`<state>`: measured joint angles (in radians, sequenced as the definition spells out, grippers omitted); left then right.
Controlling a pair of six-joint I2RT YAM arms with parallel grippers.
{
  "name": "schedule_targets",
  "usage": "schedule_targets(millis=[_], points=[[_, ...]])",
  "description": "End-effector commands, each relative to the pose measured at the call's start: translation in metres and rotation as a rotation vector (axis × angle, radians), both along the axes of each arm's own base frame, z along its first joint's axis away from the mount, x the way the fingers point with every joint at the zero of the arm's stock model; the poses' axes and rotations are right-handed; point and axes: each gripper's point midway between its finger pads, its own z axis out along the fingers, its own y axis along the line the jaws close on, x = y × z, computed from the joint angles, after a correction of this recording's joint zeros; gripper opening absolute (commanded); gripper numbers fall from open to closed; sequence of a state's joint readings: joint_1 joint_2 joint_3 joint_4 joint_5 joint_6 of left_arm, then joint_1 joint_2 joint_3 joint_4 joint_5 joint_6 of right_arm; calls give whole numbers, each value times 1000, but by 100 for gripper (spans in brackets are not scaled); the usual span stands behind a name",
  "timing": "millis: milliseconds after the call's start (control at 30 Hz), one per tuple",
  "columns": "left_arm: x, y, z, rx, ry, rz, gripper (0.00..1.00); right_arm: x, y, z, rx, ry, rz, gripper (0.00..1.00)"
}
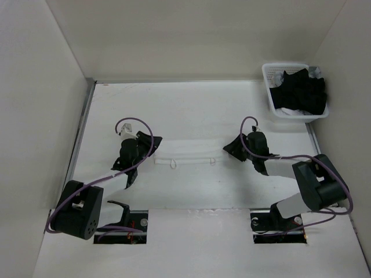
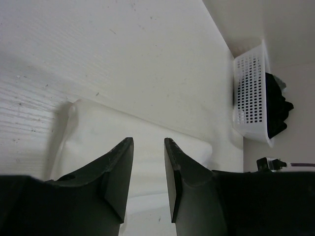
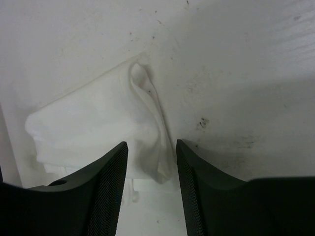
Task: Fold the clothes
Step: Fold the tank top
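Well, you've got the thin white camisole top (image 1: 186, 157) lying as a narrow folded band on the white bench (image 1: 191, 113), left pincer (image 2: 148, 143) and right pincer (image 3: 151, 144) parted and empty over its ends, so probably a crosswise fold remains.

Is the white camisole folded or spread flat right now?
Folded, it appears: the thin white camisole top lies as a narrow band with layered edges, strap loops poking out nearside.
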<state>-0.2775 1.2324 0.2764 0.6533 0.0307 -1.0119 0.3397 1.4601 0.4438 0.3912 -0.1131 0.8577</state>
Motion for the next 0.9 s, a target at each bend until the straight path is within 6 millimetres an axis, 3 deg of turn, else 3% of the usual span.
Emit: schedule_targets(millis=[0,100,267,333,533,633,733,867], points=[[-1,-4,12,18,-36,-38,30,4,6,-3,33,29,-10,49],[-2,-5,22,10,-60,-47,30,4,13,-6,62,56,-5,46],[-6,-14,32,13,-84,-76,30,9,15,-3,135,29,-30,13],[-10,-21,32,21,-82,-100,30,10,7,8,144,-19,-60,8],[-25,-54,18,45,-50,-198,33,-8,-22,38,30,-96,-103,5],[-34,-69,10,44,-29,-242,34,-16,-33,66,-69,-160,-110,6],[-40,-75,10,39,-29,-258,34,-19,-33,95,-158,-210,-91,7],[-43,-72,21,24,-59,-250,35,-18,-7,133,-223,-264,4,8]])
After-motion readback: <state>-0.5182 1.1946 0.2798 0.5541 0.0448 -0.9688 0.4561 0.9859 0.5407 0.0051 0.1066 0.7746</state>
